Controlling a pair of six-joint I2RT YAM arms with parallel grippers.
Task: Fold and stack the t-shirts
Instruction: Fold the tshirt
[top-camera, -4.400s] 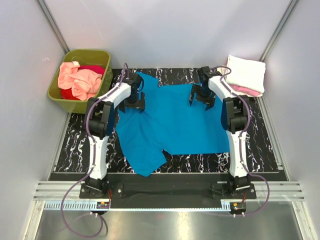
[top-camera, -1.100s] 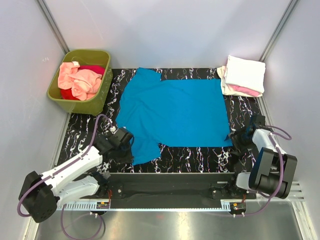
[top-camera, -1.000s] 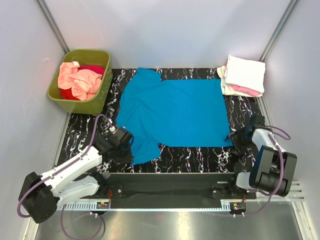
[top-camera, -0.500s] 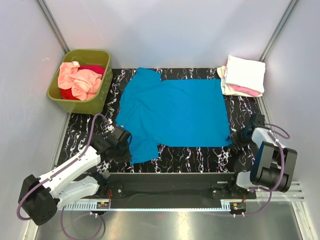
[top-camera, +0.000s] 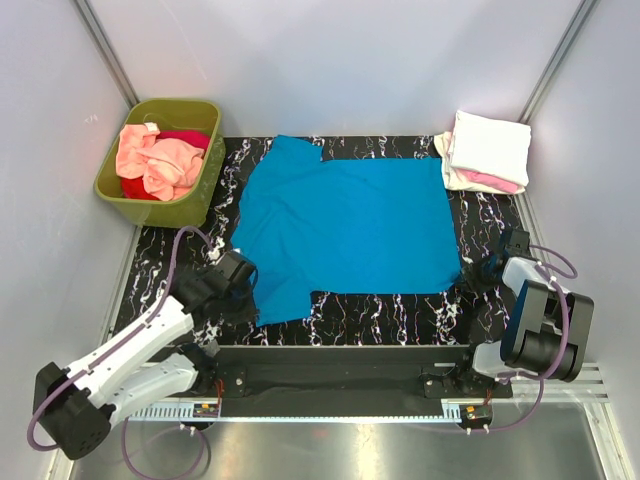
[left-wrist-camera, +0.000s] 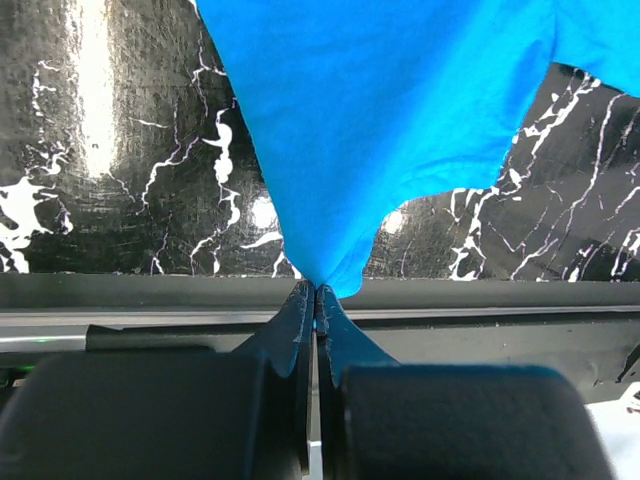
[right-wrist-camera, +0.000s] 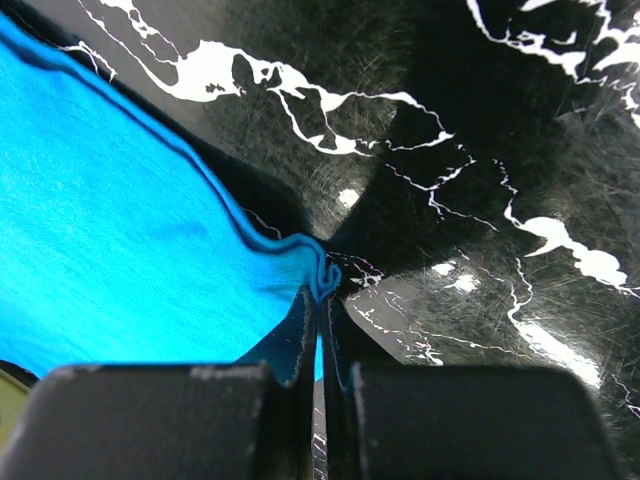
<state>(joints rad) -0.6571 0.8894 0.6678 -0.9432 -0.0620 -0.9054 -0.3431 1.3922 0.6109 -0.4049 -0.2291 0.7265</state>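
Cloth lies flatter now: the blue t-shirt (top-camera: 345, 225) is spread over the middle of the tabletop (top-camera: 400, 310), and its near left sleeve (top-camera: 280, 300) still sticks out toward you. Your left gripper (left-wrist-camera: 316, 292) is pinched tight on that sleeve tip; your right gripper (right-wrist-camera: 320, 295) is pinched on the near right corner. Both arms came down from the far side. It looks ready for your first fold.

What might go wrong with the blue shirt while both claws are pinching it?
The left gripper pinches only the very tip of the blue shirt, so the cloth may slip out when pulled. The right gripper holds just a small bunched bit of the edge, which might also slip free or leave a crooked fold.
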